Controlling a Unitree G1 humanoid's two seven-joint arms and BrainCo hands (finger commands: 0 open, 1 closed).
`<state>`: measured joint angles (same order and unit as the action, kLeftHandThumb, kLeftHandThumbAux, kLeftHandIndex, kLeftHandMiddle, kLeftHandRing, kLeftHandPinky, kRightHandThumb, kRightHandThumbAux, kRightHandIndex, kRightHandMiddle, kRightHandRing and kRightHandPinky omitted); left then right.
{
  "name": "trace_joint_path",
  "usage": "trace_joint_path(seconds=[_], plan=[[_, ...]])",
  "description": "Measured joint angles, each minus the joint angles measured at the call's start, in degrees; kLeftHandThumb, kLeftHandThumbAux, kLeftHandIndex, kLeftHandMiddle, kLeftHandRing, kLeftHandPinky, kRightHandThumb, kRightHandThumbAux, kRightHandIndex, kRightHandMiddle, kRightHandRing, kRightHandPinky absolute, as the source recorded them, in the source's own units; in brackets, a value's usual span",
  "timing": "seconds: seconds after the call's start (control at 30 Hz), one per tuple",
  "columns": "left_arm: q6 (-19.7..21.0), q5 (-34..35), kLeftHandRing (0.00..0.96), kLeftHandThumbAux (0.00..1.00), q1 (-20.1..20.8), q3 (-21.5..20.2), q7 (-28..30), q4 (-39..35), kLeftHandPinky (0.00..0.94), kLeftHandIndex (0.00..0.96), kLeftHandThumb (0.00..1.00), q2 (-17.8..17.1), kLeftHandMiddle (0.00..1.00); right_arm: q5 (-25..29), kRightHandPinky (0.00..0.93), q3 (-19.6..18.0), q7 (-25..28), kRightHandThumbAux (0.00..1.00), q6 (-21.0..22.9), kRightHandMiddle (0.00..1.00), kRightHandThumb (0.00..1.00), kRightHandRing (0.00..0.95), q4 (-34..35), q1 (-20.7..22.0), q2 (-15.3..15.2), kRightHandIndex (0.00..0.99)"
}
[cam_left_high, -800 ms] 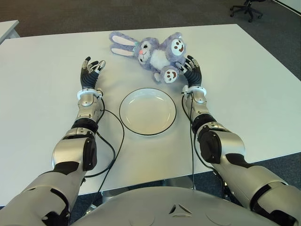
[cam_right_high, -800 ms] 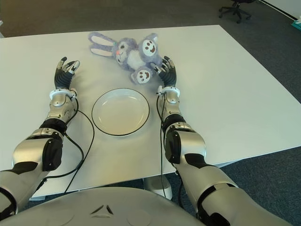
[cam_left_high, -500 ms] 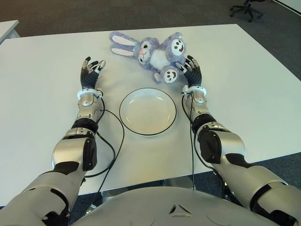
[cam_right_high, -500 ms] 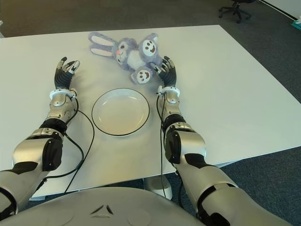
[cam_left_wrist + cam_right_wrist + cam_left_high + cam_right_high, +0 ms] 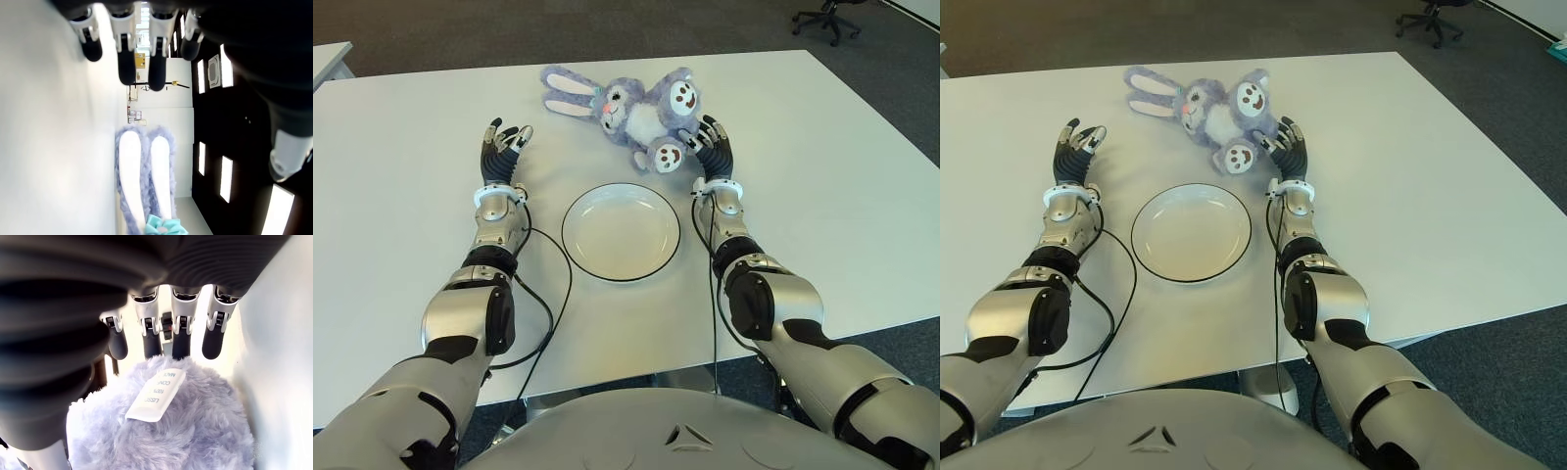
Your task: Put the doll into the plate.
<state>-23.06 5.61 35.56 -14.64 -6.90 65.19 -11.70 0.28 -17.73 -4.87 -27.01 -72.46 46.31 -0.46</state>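
My right hand (image 5: pixel 710 149) is spread open right at the bunny's (image 5: pixel 631 108) foot, nothing grabbed yet, so next I close on it, then swing over the plate (image 5: pixel 582 201), left hand (image 5: pixel 501 149) loose and empty.

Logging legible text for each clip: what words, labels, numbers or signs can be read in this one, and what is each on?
"100%": on the white sewn-in tag of the purple bunny doll, seen in the right wrist view just below the right hand's fingers.
The tag's other lines are print too, but too small and skewed to read reliably.
Plate, table, left hand: no text.
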Motion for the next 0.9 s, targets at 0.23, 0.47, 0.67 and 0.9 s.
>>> trace_joint_path(seconds=[0.23,0.47,0.67,0.9], plan=[[0.0,0.0,0.166,0.557,0.0,0.0,0.0,0.0,0.057,0.084,0.0,0.0,0.214,0.0,0.133,0.0,0.2,0.743,0.0,0.164,0.073,0.149,0.0,0.0,0.0,0.125],[0.0,0.0,0.169,0.561,0.0,0.0,0.0,0.0,0.065,0.077,0.0,0.0,0.213,0.0,0.092,0.5,1.9,0.694,0.0,0.111,0.073,0.104,0.0,0.0,-0.2,0.082],[0.0,0.0,0.17,0.559,0.0,0.0,0.0,0.0,0.062,0.086,0.0,0.0,0.215,-0.3,0.055,1.5,4.5,0.658,0.0,0.059,0.072,0.058,-0.1,-0.1,-0.7,0.051],[0.0,0.0,0.177,0.558,0.0,0.0,0.0,0.0,0.082,0.099,0.0,0.0,0.223,-1.0,0.008,3.2,5.9,0.624,0.4,0.02,0.089,0.016,-0.2,-0.1,-1.0,0.028]])
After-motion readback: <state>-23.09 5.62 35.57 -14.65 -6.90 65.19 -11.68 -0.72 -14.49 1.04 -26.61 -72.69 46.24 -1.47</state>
